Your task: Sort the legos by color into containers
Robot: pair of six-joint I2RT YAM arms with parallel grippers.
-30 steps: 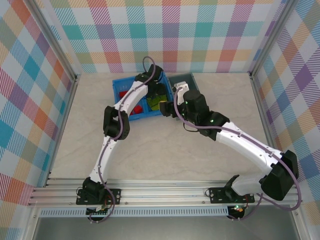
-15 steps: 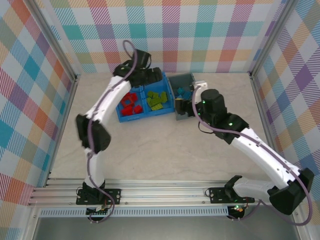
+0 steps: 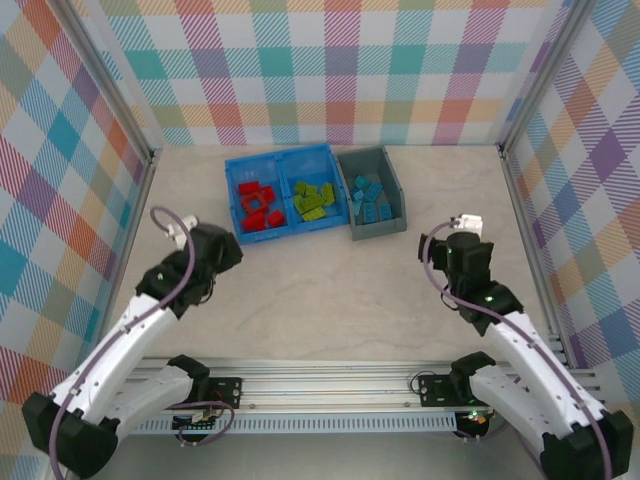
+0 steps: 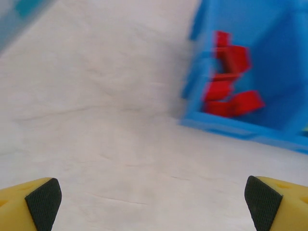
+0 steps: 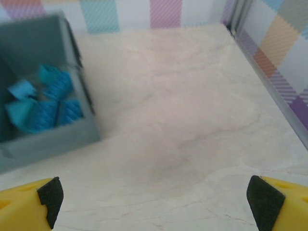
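While both arms are held raised near the front edge of the counter (image 3: 330, 300), well apart from the bins, the sorting looks finished to me. The red bricks (image 3: 258, 205) lie in the left compartment of the blue bin (image 3: 283, 158) and the green bricks (image 3: 313, 200) in its right compartment. The blue bricks (image 3: 368, 198) lie in the grey bin (image 3: 397, 195) just beside it; whether the two bins touch I cannot tell. I see no loose brick on the bare counter.

The left tool (image 4: 154, 202) is spread wide, its yellow tips at the two edges of its own view with nothing between them. The right tool (image 5: 154, 199) is spread just as wide and is equally empty.

Little can go wrong, but some risks remain. A brick could be hidden under an arm or behind a bin wall and go uncounted. If either arm reaches forward again, a wide-spread tip could catch a bin rim and push the light bin along the counter or tip bricks out. The blue bricks are heaped towards one side of the grey bin, so a knock there might spill them.
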